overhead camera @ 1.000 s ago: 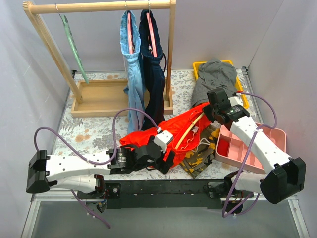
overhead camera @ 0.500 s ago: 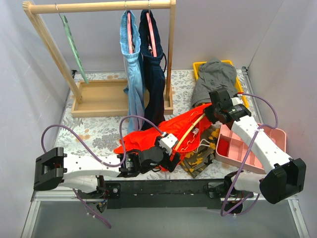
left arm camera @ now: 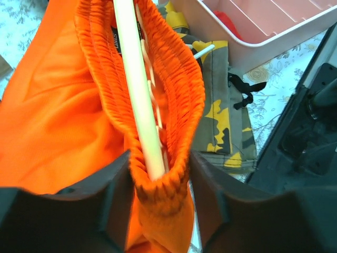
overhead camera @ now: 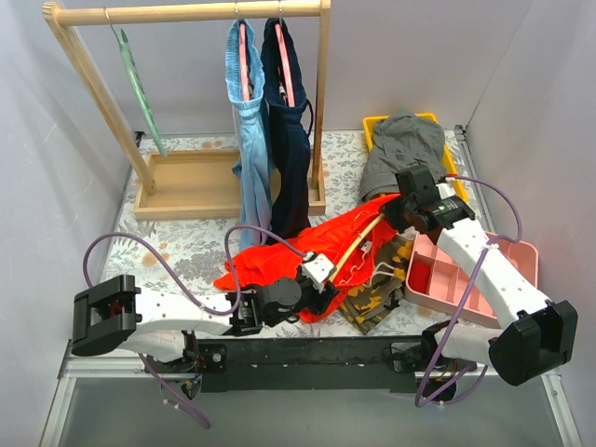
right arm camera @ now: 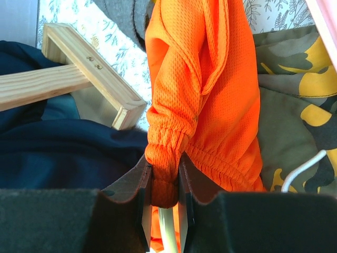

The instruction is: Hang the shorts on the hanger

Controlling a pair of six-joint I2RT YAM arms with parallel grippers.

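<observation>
Floral tabletop (overhead camera: 177, 251) | left hand (left arm camera: 159, 175) closing around shorts (left arm camera: 52, 116), hanger (left arm camera: 137, 89) | right hand (right arm camera: 164, 182) grips shorts | waistband label (left arm camera: 117, 39) illegible

Soft, even light fills the overhead view; shadows are faint, and the wooden rack (overhead camera: 186, 13) at 11 o'clock is crisp. In the wrist views the shorts (left arm camera: 52, 105) are vivid, while the left gripper (left arm camera: 158, 176) and right gripper (right arm camera: 164, 182) are dark and blurred at 6 o'clock.
</observation>
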